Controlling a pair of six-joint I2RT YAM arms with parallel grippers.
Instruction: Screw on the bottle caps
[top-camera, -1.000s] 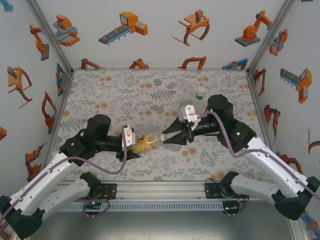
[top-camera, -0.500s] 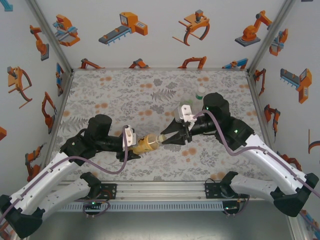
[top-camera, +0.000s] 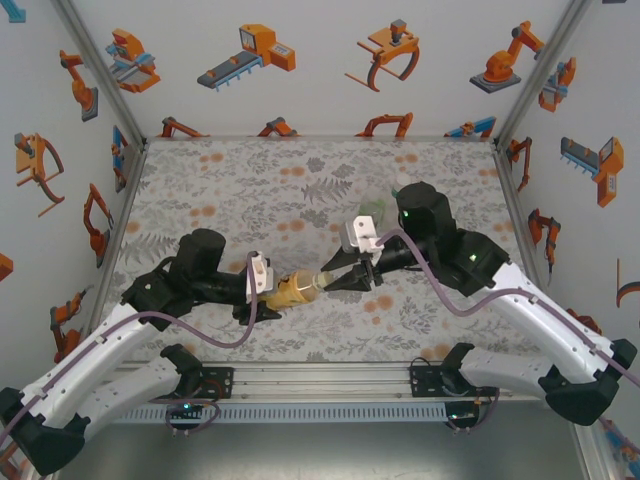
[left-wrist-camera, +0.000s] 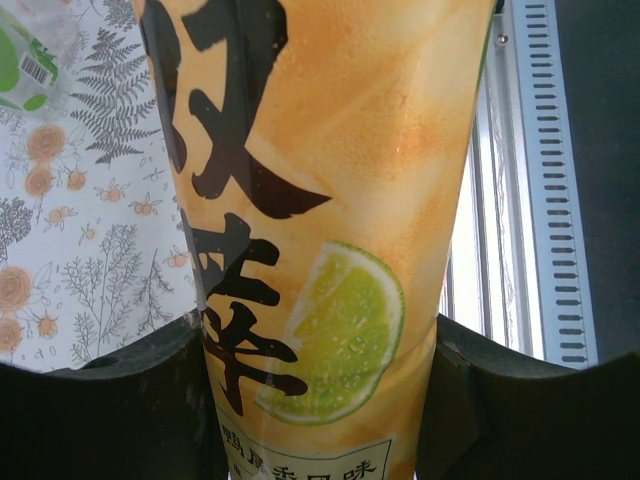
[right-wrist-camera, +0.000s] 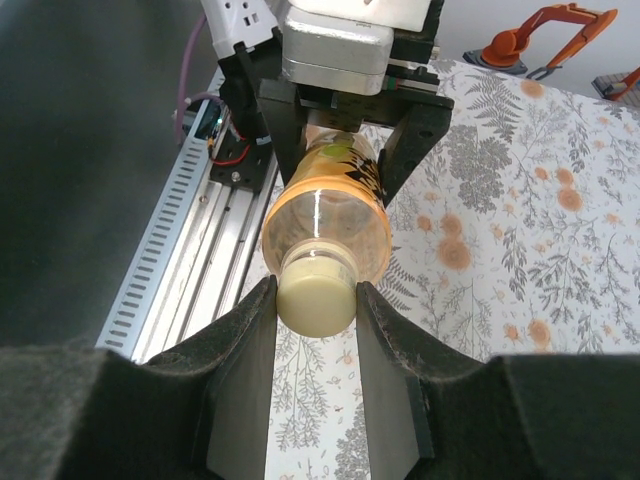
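Here the left end effector (top-camera: 268, 293) is clenched on the amber bottle (top-camera: 293, 289), holding it sideways over the table (top-camera: 250, 190) with its neck pointing toward the right arm. The top view gives that layout, but the neck itself is small there, though still visible. The right wrist view settles it: the right end effector (right-wrist-camera: 315, 312) pinches the pale cap (right-wrist-camera: 315, 298) that sits on the bottle's mouth, one finger on each side. The left wrist view shows the label close up, with black characters and a lime slice, and both fingers (left-wrist-camera: 110, 400) pressed to the bottle's sides. Its top-left corner catches a clear bottle with a green label (left-wrist-camera: 18, 60).
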